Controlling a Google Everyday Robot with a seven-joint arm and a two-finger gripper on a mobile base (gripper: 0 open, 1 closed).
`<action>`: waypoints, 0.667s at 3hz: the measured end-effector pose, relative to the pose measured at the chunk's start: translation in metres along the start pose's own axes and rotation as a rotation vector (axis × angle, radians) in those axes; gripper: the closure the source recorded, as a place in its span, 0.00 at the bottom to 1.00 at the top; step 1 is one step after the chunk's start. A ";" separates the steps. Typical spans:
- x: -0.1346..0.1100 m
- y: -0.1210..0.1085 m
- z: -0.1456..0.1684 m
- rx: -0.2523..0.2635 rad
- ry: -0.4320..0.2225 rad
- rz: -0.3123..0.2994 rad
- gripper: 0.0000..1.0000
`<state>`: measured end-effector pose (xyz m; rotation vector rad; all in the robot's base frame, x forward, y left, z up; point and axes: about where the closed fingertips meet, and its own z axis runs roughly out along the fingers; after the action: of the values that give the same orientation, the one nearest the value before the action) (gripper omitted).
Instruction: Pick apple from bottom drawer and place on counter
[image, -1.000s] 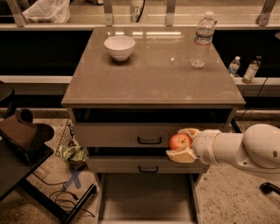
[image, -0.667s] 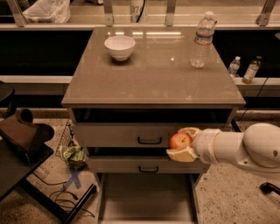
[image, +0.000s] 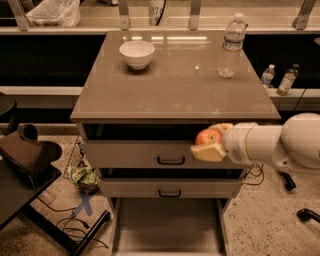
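The red-orange apple (image: 207, 136) is held in my gripper (image: 210, 142), in front of the upper drawer front and just below the counter's front edge, toward the right. The gripper is shut on the apple, one finger below it and one above. My white arm (image: 280, 145) reaches in from the right. The bottom drawer (image: 167, 227) is pulled out at the bottom of the view, its flat floor bare. The counter (image: 175, 85) is the glossy grey-beige top of the cabinet.
A white bowl (image: 137, 53) stands at the counter's back left and a water bottle (image: 231, 46) at the back right. Two drawers with black handles (image: 170, 161) are closed. A dark table with a brown object (image: 27, 152) stands at left. Cables lie on the floor.
My gripper with the apple has risen slightly toward the counter's edge. Nothing else has moved.
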<state>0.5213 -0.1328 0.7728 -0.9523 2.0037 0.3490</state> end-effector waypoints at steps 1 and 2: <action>-0.046 -0.019 -0.020 0.080 0.003 0.007 1.00; -0.092 -0.042 -0.024 0.131 -0.032 0.007 1.00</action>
<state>0.5683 -0.1290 0.8656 -0.8528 1.9759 0.2324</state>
